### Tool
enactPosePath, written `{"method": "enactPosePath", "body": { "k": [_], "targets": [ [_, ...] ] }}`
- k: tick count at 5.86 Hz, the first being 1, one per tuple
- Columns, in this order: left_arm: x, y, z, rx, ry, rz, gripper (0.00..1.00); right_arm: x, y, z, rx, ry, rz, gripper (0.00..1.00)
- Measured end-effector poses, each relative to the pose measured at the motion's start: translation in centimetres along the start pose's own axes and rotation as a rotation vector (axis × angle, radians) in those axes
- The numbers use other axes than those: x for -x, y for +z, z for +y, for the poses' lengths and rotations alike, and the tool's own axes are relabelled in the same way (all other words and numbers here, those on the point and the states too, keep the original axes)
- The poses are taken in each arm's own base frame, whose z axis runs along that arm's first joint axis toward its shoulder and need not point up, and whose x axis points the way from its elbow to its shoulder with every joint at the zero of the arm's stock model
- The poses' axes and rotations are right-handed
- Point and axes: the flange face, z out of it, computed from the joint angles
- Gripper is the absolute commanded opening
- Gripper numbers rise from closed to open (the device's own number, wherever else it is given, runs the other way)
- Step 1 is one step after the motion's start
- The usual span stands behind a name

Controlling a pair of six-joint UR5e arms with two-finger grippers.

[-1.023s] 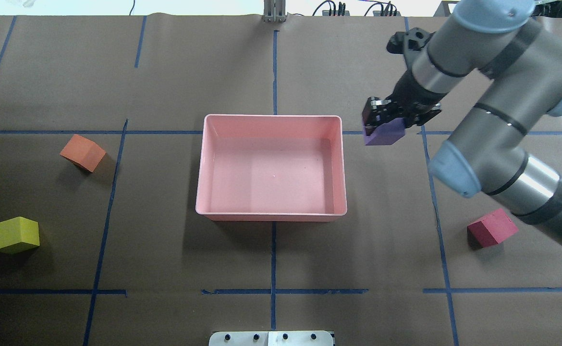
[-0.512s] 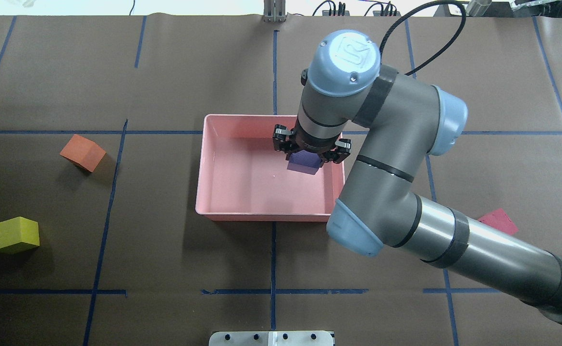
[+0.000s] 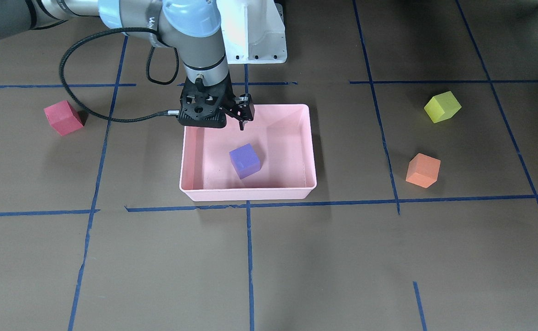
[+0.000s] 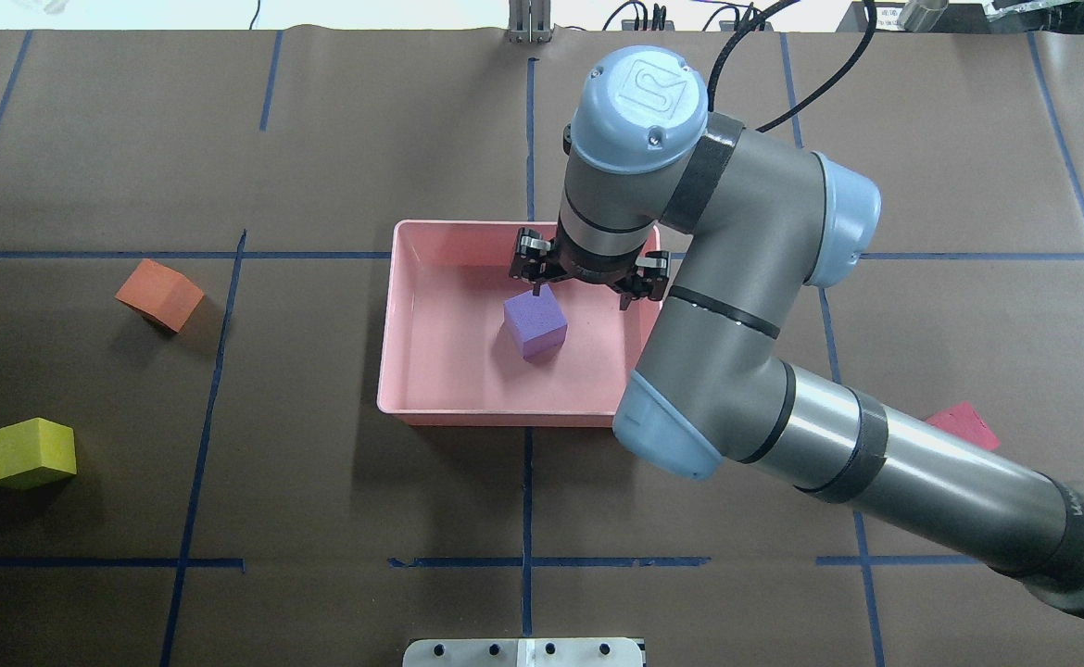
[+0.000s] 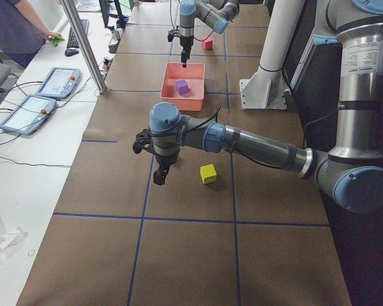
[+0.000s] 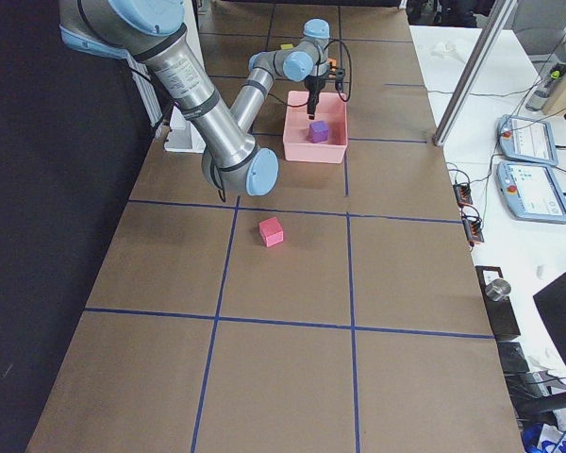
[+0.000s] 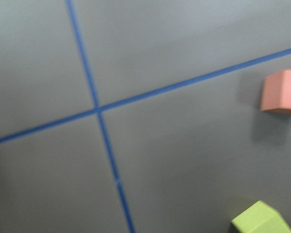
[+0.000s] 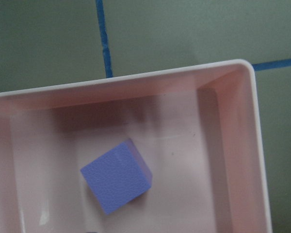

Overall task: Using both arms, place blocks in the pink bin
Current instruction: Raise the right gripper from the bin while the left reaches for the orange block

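Note:
The pink bin (image 4: 523, 419) stands mid-table. The purple block (image 4: 535, 320) lies loose on its floor, also in the right wrist view (image 8: 115, 182). My right gripper (image 4: 586, 278) hangs open and empty above the bin's far side (image 3: 218, 120). The red block (image 3: 63, 117) lies on the table at the robot's right, half hidden by the arm in the overhead view (image 4: 964, 426). The orange block (image 4: 159, 294) and the yellow-green block (image 4: 30, 452) lie at the left. My left gripper (image 5: 159, 177) shows only in the exterior left view, beside the yellow-green block (image 5: 208, 173). It is open.
The white pedestal base (image 3: 253, 32) stands behind the bin. Blue tape lines cross the brown table cover. A metal plate (image 4: 523, 651) sits at the near edge. A person (image 5: 19, 25) and tablets (image 5: 57, 81) are on a side table.
My right arm swung left with the purple block from beside the bin to over it. The gripper opened and the block dropped onto the bin floor.

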Motion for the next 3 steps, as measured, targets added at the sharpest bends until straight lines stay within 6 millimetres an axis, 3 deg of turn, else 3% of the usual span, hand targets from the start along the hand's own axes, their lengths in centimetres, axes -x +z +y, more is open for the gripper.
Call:
{"method": "enactPosePath", "body": {
  "k": [1, 3],
  "targets": [
    [-2.0, 2.3, -1.3, -0.01, 0.061, 0.022, 1.0, -3.4, -0.5, -2.6, 0.012, -0.063, 0.007, 1.0],
    [-8.8, 9.3, -4.7, 0.054, 0.118, 0.089, 1.0, -11.5, -2.3, -7.6, 0.041, -0.182, 0.002, 1.0]
  ]
}}
